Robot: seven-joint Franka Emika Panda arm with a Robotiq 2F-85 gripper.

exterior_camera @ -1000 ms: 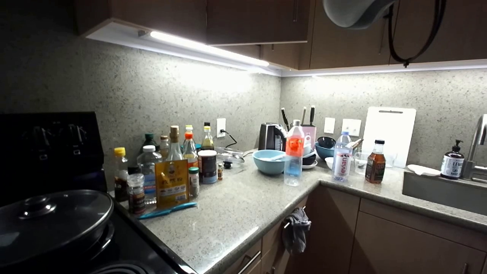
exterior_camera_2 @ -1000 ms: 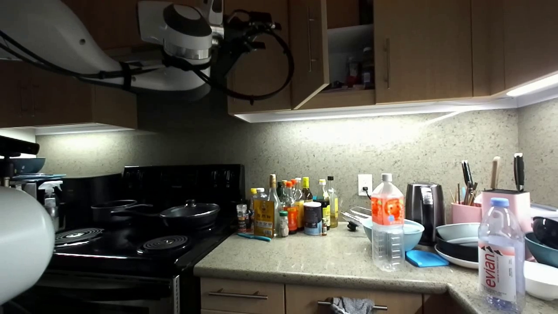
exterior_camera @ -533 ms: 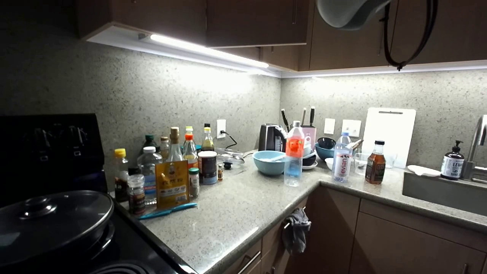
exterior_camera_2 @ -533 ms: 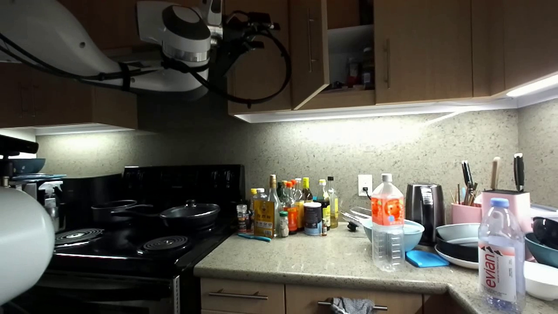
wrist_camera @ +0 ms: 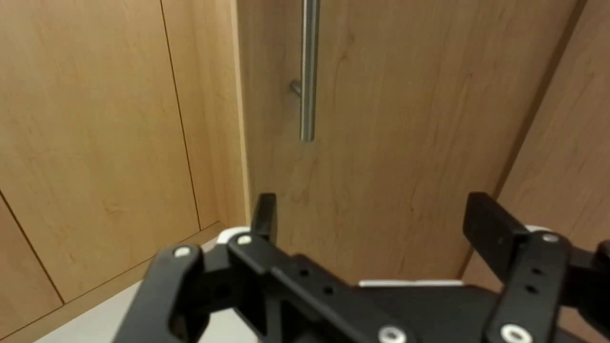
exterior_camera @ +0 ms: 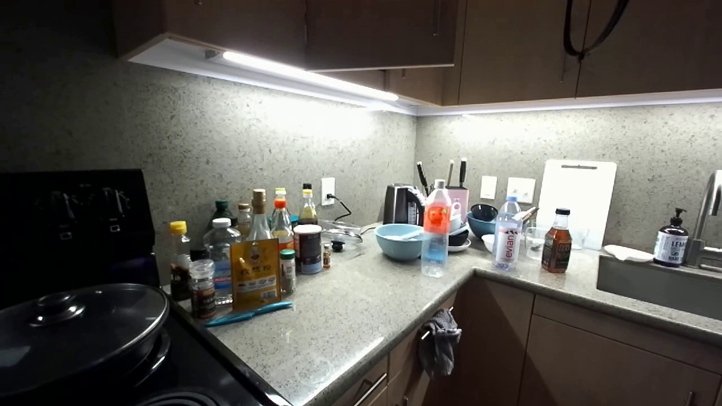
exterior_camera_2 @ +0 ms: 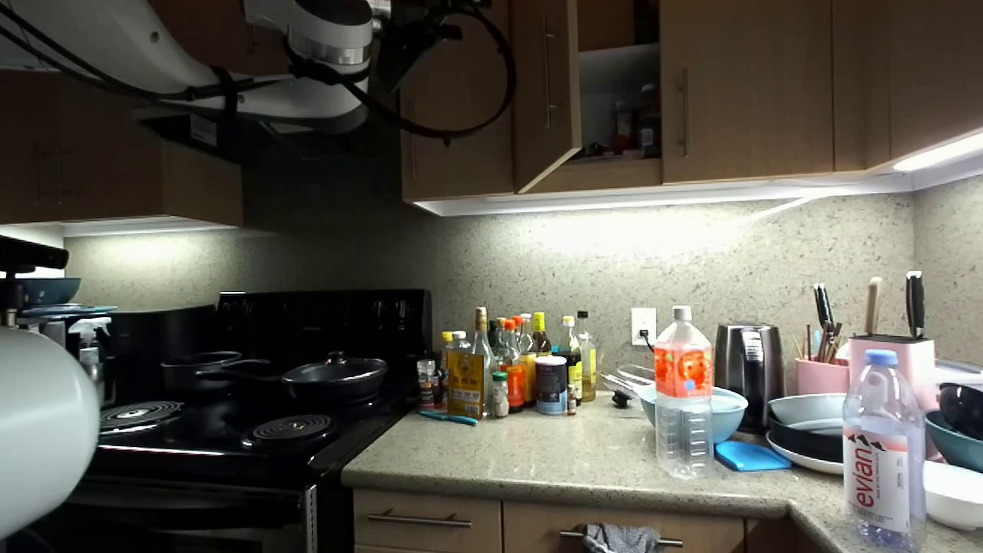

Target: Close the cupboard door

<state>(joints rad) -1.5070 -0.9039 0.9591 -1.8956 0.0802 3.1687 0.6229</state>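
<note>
Fingers (wrist_camera: 265,216) spread wide on this gripper (wrist_camera: 374,214), and there, filling the wrist view behind them, is the cupboard door (wrist_camera: 381,157), metal handle (wrist_camera: 309,71) up above the tips! Touching or apart? Can't tell. Out to an exterior view: that door stands ajar, the cupboard's inside (exterior_camera_2: 603,73) showing beside it, the arm (exterior_camera_2: 330,57) up high, bottles (exterior_camera_2: 527,372) on the counter (exterior_camera_2: 537,453) below.
</note>
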